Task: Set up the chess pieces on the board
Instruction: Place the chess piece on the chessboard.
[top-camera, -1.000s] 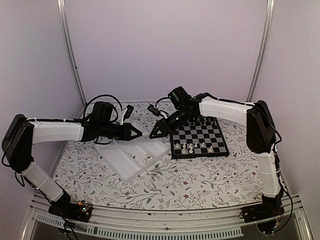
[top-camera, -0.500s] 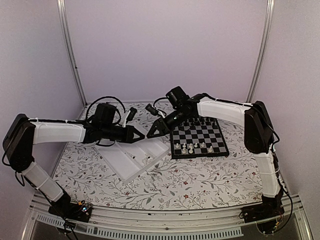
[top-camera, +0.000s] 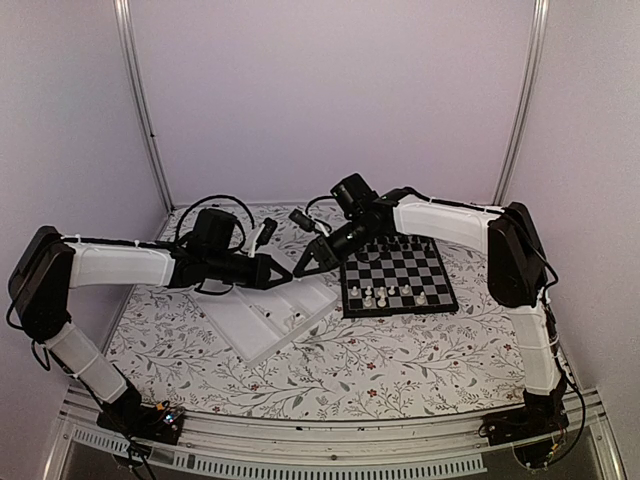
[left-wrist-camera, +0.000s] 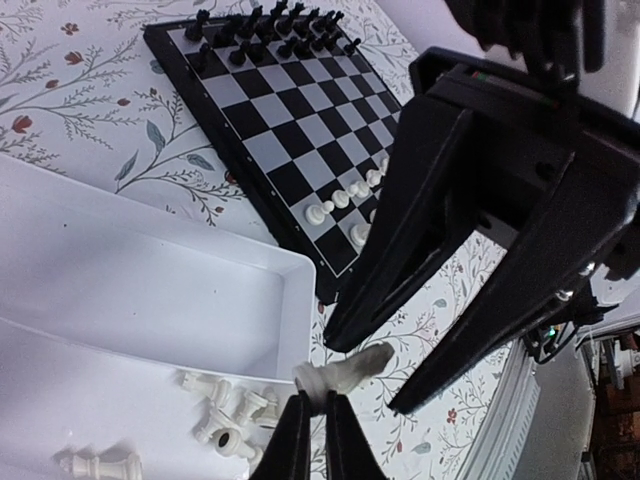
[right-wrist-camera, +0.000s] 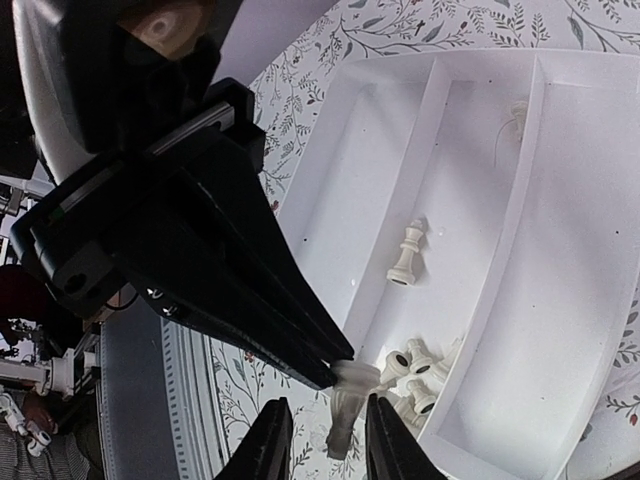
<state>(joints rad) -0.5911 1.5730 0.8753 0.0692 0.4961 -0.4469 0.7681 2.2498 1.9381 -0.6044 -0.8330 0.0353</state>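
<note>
Floral-print table (top-camera: 385, 372) w/ white tray (top-camera: 243, 330) centre-left & chessboard (top-camera: 402, 268) just beside it, right.

Part of the board (left-wrist-camera: 270, 120) behind the right pincer (left-wrist-camera: 368, 372), left wrist view

Pale lilac-white wall panels (top-camera: 330, 100) on three sides. Slim metal corner posts (top-camera: 140, 110) left and right. Tabletop cover (top-camera: 400, 365) white, leaf-and-flower print. Slotted aluminium rail (top-camera: 320, 452) along near edge. Light soft, even.
</note>
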